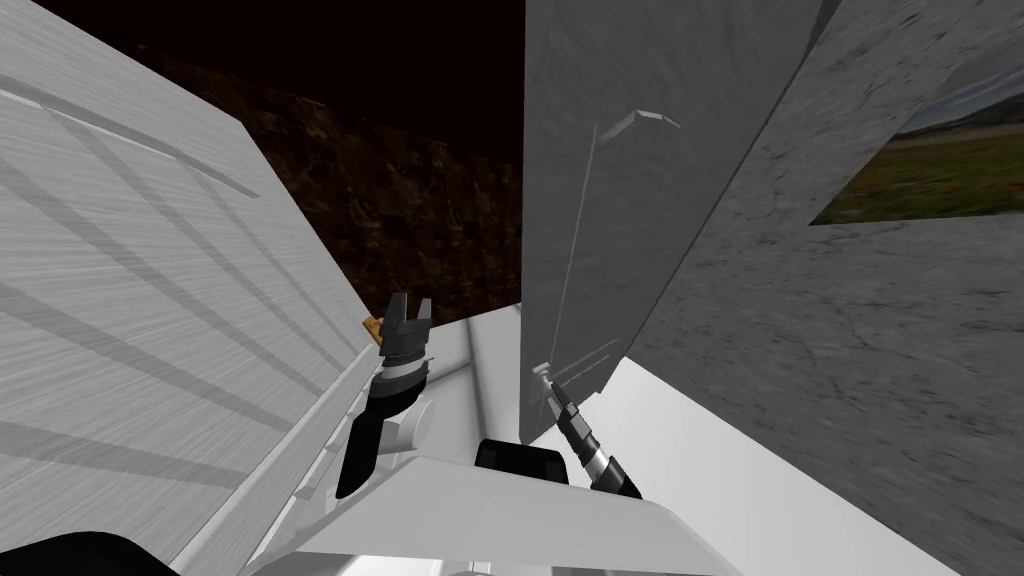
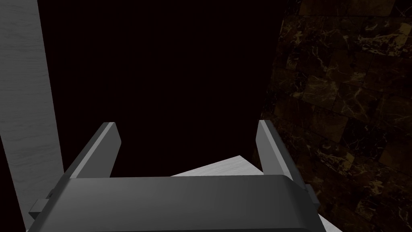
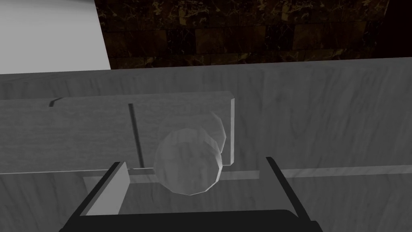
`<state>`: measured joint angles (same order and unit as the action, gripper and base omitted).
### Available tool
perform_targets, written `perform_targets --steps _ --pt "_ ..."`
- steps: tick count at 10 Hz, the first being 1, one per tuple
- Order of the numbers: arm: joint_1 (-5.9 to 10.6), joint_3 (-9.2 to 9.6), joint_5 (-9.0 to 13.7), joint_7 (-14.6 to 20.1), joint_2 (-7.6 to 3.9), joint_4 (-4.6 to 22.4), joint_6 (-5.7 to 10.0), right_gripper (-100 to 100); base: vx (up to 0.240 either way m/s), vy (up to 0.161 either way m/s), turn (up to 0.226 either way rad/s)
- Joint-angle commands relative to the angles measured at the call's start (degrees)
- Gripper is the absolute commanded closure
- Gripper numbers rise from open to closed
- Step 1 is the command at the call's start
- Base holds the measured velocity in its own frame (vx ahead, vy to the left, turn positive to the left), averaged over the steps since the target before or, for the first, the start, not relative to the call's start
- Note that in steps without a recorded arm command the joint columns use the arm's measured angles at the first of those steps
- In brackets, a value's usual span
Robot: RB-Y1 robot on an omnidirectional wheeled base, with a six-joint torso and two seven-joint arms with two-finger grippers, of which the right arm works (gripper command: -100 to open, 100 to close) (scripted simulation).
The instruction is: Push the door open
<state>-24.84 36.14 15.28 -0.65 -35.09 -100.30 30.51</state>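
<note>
A grey door (image 1: 620, 200) stands ahead of me, swung partly away. Beyond its free edge are a black area and a dark marbled wall (image 1: 420, 220). My right gripper (image 1: 544, 376) is at the door's lower part. In the right wrist view the round pale knob (image 3: 189, 161) sits between that gripper's (image 3: 195, 177) open fingers, with gaps on both sides. The knob is mounted on a raised grey panel (image 3: 80, 133) of the door. My left gripper (image 1: 408, 312) hangs open in the gap beside the door. In its own view the left gripper (image 2: 187, 137) holds nothing and faces the black area.
A white ribbed wall (image 1: 150, 300) runs close along my left. A rough grey wall (image 1: 850, 350) with a window onto a green field (image 1: 930, 170) rises on my right. The dark marbled wall (image 2: 354, 100) lies past the opening.
</note>
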Motion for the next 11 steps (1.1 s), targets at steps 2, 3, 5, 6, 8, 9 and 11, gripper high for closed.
perform_targets --steps 2,3,5,6,8,9,11 --pt "0.0 0.0 0.0 0.0 0.0 0.0 0.0 100 0.029 0.018 -0.001" --pt "0.0 0.0 0.0 0.0 0.0 0.0 0.0 100 -0.025 -0.017 0.001" --pt "0.0 0.0 0.0 0.0 0.0 0.0 0.0 100 -0.02 -0.013 0.0" --pt "0.0 0.0 0.0 0.0 0.0 0.0 0.0 100 -0.008 -0.004 0.0" --pt "-0.76 -0.85 0.36 -0.33 0.12 -0.18 0.02 -100 -0.055 -0.001 -0.122" --pt "-1.1 -1.22 0.51 -0.47 0.18 -0.26 0.04 -100 -0.191 0.003 -0.152" --pt "-1.29 -1.51 0.64 -0.5 0.16 -0.3 0.09 -100 -0.151 -0.012 -0.104"
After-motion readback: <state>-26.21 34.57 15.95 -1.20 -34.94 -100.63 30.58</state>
